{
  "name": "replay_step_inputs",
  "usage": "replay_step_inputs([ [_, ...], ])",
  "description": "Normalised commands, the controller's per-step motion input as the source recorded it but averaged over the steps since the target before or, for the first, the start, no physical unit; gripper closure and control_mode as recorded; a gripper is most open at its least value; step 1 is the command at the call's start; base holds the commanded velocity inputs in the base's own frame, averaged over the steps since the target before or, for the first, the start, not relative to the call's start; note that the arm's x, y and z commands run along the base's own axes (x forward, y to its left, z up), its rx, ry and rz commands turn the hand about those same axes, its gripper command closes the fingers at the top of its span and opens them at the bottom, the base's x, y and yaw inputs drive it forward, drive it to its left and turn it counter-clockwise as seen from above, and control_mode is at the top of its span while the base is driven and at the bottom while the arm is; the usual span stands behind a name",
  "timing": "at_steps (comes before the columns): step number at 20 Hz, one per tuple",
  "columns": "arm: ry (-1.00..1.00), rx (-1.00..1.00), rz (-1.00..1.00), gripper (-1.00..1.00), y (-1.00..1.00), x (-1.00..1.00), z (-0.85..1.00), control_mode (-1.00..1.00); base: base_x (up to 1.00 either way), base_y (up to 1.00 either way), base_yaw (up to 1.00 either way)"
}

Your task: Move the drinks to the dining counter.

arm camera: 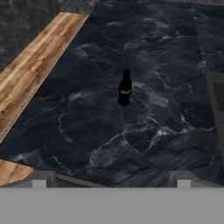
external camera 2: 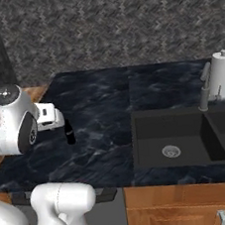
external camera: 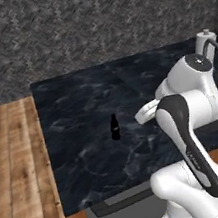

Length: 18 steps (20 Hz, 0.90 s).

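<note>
Simulated kitchen, three views. We see a small dark bottle [external camera: 114, 127] standing upright on a black marble-look surface [external camera: 76, 111] with faint white veining. The bottle stands alone on open marble, well in from every edge. In the left base view it lies left of the robot's white arm [external camera: 188, 117], apart from it. In the right base view the bottle [external camera 2: 69, 133] stands just beside the end of the arm's forward link, partly overlapped by it, so we cannot tell from that view whether the two touch.

In the hand view we look down along the claw [arm camera: 111, 181] onto the same bottle [arm camera: 125, 88], which shows a narrow neck and a pale band round its body. The two finger tips [arm camera: 41, 179] rise at the bottom of this view, set far apart; the claw is spread wide and grips nothing, and the bottle lies well ahead of it, between the lines of the two tips.

To the right of the marble, the right base view shows a dark double sink [external camera 2: 180, 141] with a faucet [external camera 2: 205, 90], and a white paper-towel roll [external camera 2: 221, 75] beside it. Wooden flooring [external camera: 18, 172] borders the surface on the left, and a grey patterned wall [external camera: 91, 23] stands behind it.
</note>
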Motion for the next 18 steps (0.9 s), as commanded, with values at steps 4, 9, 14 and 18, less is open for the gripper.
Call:
replay_step_inputs([
  [4,0.00,0.00,0.00,-1.00,0.00,0.00,0.00,1.00,-0.01,-0.04,-0.97],
  [9,0.00,0.00,0.00,-1.00,0.00,0.00,0.00,1.00,-0.03,0.00,-1.00],
  [14,0.00,0.00,0.00,-1.00,0.00,0.00,0.00,1.00,-0.01,0.00,-1.00],
  [18,0.00,0.00,0.00,-1.00,0.00,0.00,0.00,1.00,0.00,0.00,-1.00],
])
